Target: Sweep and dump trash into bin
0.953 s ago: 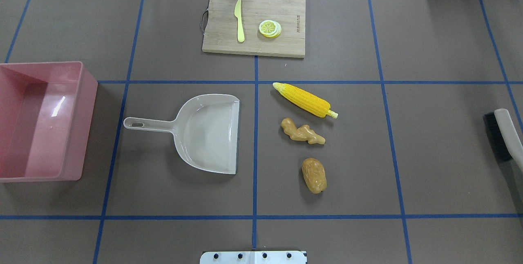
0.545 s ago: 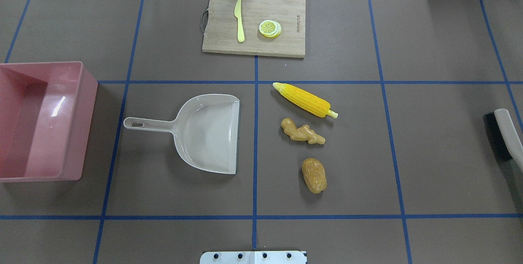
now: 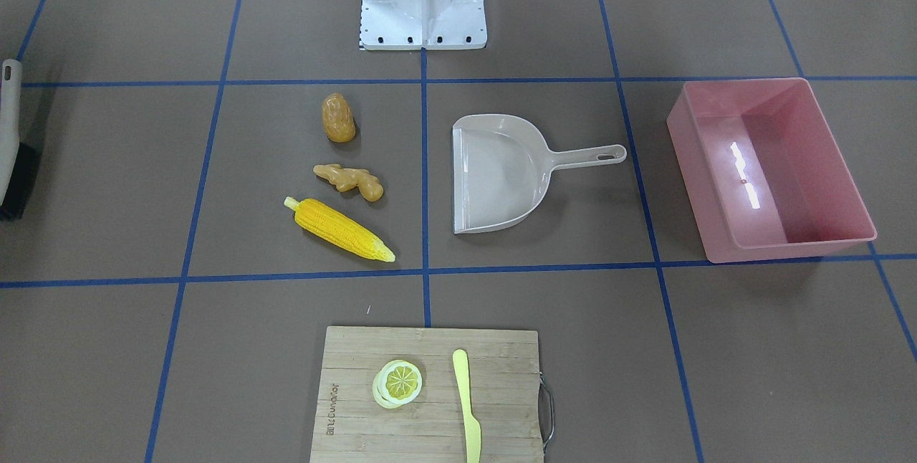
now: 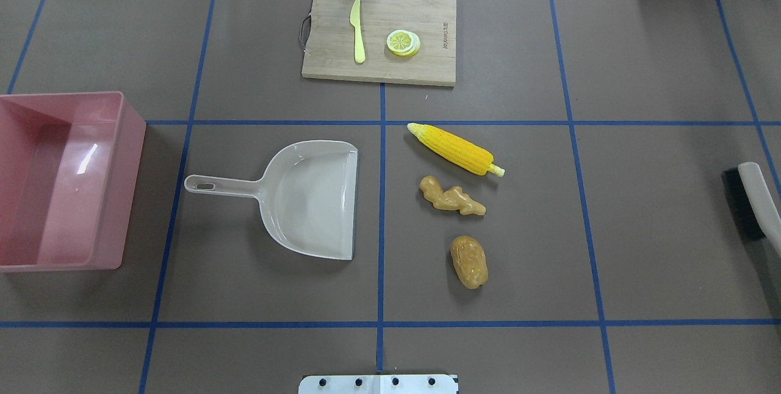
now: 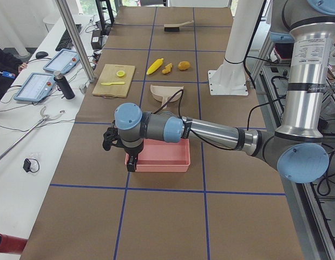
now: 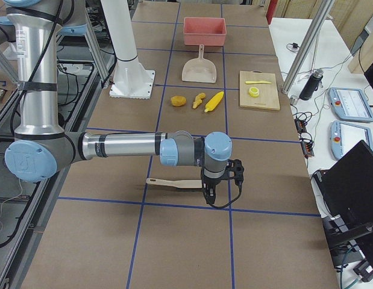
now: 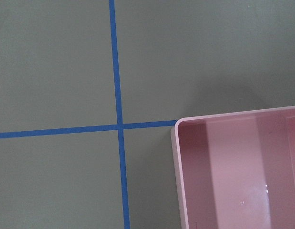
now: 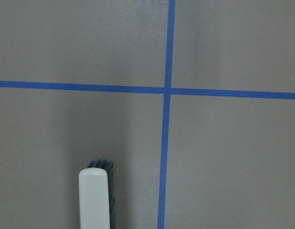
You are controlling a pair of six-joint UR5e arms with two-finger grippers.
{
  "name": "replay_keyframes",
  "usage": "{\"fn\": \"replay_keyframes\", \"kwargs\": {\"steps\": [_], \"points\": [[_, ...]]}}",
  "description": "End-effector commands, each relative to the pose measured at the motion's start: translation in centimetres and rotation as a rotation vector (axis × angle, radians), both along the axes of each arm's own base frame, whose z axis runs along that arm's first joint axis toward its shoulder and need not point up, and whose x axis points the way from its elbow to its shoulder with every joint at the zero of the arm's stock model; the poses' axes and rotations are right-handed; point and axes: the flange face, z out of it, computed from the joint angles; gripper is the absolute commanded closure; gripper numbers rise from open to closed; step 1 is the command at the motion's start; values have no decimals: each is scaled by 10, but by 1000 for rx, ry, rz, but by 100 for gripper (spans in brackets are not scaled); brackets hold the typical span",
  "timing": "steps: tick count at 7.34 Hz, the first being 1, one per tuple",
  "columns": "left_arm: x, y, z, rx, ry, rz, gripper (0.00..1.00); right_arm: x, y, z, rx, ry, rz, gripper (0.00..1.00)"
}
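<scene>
Corn cob, ginger root and potato-like lump lie near the dustpan mouth, well apart from the bin; likely light, rigid, roll-prone, so push broadside at mid-length; left gripper and right gripper closure cannot be told.

Light falls bright and even from above across the counter, and both high views are sharp, with clean colour. Shadows are short and soft. A thin one hugs the near edge of the dustpan, and a wider grey one spreads from the bin toward the middle. White glare streaks lie on the bin's floor in both high views. The left wrist view is flatter and greyer, with a dim patch beside the bin's corner. In the right wrist view the brush handle looks slightly soft. In the side views the upright posts lean outward toward the edges.
</scene>
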Motion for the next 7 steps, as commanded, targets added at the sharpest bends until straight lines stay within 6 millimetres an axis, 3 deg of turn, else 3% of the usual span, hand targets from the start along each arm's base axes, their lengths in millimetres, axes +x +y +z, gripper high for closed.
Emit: {"fn": "replay_keyframes", "kwargs": {"steps": [1, 5, 6, 7], "points": [[0, -4, -3, 5, -2, -1, 2, 0, 0, 0, 0, 0, 0, 0], [1, -7, -19, 38, -1, 1, 2, 0, 0, 1, -1, 2, 0, 0], [1, -10, -37, 71, -2, 0, 2, 0, 0, 0, 0, 0, 0, 0], [5, -22, -69, 129, 2, 5, 2, 0, 0, 0, 0, 0, 0, 0]]}}
